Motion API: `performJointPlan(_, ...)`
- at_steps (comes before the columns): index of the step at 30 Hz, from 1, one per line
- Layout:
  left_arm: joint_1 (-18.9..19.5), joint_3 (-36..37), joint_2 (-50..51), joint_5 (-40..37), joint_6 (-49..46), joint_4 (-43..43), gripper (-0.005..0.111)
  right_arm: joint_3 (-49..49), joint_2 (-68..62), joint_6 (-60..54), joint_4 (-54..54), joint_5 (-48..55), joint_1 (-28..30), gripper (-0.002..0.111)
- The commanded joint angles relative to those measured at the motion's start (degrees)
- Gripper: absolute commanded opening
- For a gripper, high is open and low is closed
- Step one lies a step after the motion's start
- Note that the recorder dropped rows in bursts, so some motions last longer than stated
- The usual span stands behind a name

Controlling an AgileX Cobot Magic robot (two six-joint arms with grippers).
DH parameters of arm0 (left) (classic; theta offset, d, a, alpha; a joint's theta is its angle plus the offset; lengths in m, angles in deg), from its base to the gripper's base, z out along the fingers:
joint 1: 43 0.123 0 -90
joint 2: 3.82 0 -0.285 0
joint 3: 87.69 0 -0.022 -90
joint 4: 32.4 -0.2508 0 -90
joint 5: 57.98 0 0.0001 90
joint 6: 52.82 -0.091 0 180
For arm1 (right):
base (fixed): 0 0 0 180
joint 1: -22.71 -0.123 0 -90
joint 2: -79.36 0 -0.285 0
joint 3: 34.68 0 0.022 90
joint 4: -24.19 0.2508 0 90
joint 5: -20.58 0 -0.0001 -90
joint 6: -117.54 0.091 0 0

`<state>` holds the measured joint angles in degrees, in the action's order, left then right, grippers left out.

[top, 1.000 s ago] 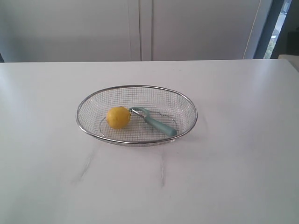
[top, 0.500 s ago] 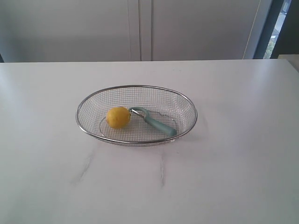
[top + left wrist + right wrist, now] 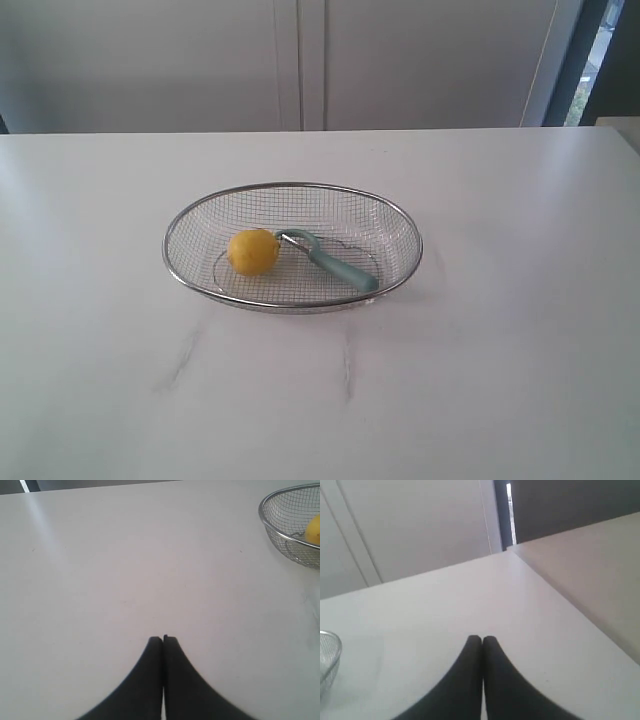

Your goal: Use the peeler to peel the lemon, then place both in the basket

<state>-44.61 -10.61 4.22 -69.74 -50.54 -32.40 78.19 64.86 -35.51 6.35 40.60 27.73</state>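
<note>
The wire-mesh basket (image 3: 403, 228) stands in the middle of the white table. Inside it the yellow lemon (image 3: 253, 251) lies at the left, and the teal peeler (image 3: 333, 262) lies beside it, its hooked head touching the lemon. Neither arm appears in the exterior view. My left gripper (image 3: 163, 639) is shut and empty over bare table, well away from the basket (image 3: 280, 527), whose edge shows with a bit of the lemon (image 3: 314, 529). My right gripper (image 3: 482, 639) is also shut and empty, with a sliver of the basket (image 3: 331, 664) at the frame's edge.
The white table (image 3: 500, 380) has faint grey streaks in front of the basket. Pale cabinet doors (image 3: 300, 60) stand behind the table. In the right wrist view the table's corner and edge (image 3: 530, 565) lie ahead, with a beige surface (image 3: 600, 565) beyond.
</note>
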Motion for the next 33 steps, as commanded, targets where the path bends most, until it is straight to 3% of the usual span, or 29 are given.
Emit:
performJointPlan(1,-0.45,0.14,-0.26,-0.12,0.37,0.0,0.0,-5.88,2.05,-8.53,2.65,-3.94,0.18,0.0)
performJointPlan(6,-0.45,0.14,-0.26,-0.12,0.37,0.0,0.0,-10.09,5.78,-18.44,10.57,-5.15,0.18,0.0)
performJointPlan(8,-0.45,0.14,-0.26,-0.12,0.37,0.0,0.0,-10.09,6.71,-18.78,10.74,-1.13,0.18,0.0)
performJointPlan(19,-0.45,0.14,-0.26,-0.12,0.37,0.0,0.0,-10.09,6.71,-26.95,10.68,-1.12,0.07,0.0)
performJointPlan(23,-0.45,0.14,-0.26,-0.12,0.37,0.0,0.0,-10.09,6.71,-26.95,16.52,-1.22,-0.19,0.0)
performJointPlan(33,-0.45,0.14,-0.26,-0.12,0.37,0.0,0.0,-10.09,6.71,-26.95,18.3,-1.22,-9.86,0.0)
